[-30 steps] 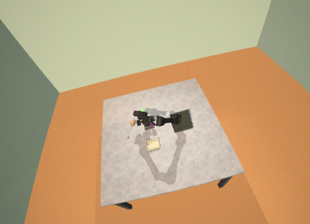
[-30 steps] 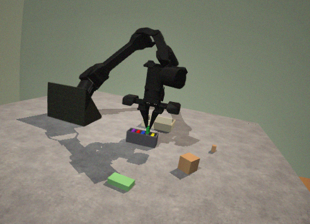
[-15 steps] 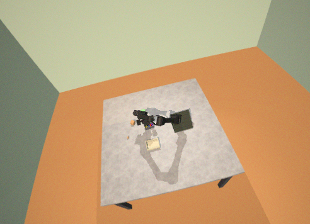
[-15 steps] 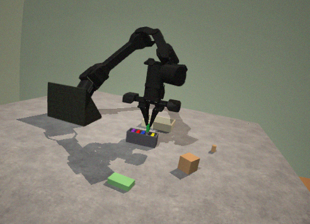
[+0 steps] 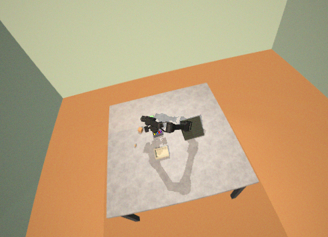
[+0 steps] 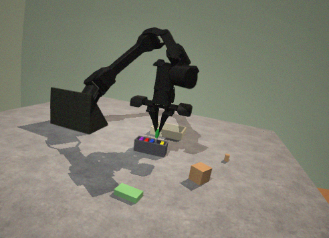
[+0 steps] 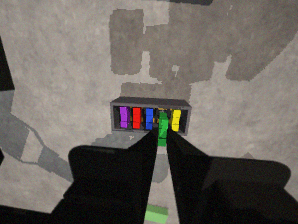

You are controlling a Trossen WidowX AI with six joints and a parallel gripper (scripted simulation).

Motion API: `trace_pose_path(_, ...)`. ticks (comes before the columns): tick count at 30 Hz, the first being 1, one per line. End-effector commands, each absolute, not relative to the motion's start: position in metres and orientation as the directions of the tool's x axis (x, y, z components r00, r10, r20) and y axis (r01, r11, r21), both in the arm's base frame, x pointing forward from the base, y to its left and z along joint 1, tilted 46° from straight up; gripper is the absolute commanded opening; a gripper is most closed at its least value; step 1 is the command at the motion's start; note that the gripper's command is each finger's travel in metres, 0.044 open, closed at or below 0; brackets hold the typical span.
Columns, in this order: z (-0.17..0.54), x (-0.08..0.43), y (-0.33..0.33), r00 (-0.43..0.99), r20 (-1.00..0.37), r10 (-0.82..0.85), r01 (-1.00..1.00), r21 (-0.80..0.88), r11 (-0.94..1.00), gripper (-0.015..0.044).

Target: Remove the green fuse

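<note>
Green fuse [image 6: 156, 134] sits clamped in your end effector [image 6: 158, 131], raised just above the fuse block [image 6: 150, 146].

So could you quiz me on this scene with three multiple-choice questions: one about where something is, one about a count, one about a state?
1. Where is the tray?
A. behind the fuse block, seen from the exterior view
B. on top of the orange cube
C. on the floor

2. How many fuses sit in the fuse block now?
A. two
B. four
C. six

3. What is the tool doing?
A. hanging open
B. shut on the green fuse
C. gripping the tray

Answers: 1 A, the tray stands just beyond the block. 2 B, purple, red, blue and yellow remain. 3 B, the green fuse is pinched between the fingers, raised above its slot.
</note>
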State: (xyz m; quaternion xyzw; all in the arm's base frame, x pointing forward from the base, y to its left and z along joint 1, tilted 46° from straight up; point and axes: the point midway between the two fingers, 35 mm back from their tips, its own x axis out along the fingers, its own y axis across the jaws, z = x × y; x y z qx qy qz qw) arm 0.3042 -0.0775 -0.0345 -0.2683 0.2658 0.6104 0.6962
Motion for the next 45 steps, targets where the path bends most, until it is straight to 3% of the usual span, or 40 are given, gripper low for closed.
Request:
trace_pose_path(1,-0.030,0.305,-0.084,0.116,-0.703,0.702,-0.993,-0.055,0.108,0.0000)
trace_pose_path(16,-0.017,0.305,-0.091,0.115,-0.705,0.700,-0.993,-0.055,0.108,0.0000)
trace_pose_path(31,0.057,0.327,-0.023,0.117,-0.718,0.686,-0.992,-0.054,0.113,0.0000)
trace_pose_path(45,0.125,0.318,0.049,0.117,-0.703,0.702,-0.992,-0.055,0.110,0.0000)
